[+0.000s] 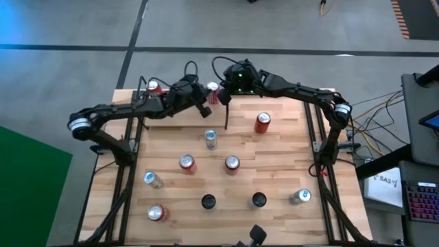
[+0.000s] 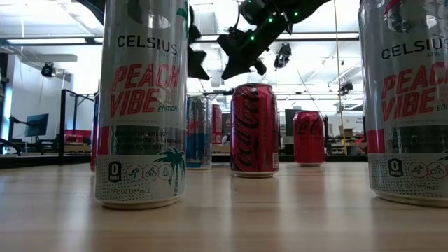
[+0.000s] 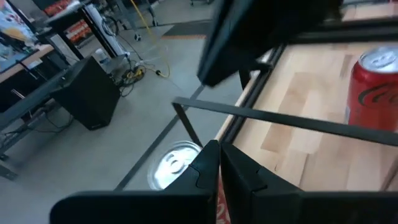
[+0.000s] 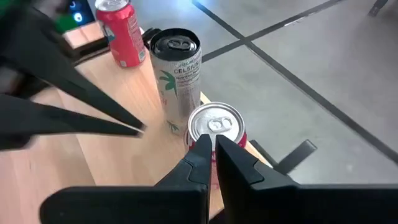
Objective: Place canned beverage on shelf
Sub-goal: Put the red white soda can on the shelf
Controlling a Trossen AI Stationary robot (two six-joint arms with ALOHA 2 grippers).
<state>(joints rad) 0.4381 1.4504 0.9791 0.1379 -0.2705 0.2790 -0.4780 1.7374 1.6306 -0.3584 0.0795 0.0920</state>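
Both of our grippers hang over the far edge of the shelf [image 1: 171, 147], and both have their fingers pressed together, holding nothing. The right gripper [image 4: 212, 146] sits just above a red can with a silver top [image 4: 216, 126], which stands at the board's far edge beside a taller pale can [image 4: 179, 78]. The left gripper [image 3: 219, 163] hovers close by, by the same silver can top [image 3: 174, 163] near the black edge rod [image 3: 292, 119].

To do this step well, we judge the right fingers must spread first, then drop straight down around the red can, clear of its tall neighbour. We should keep the left arm out of the way, since the two wrists crowd each other here.
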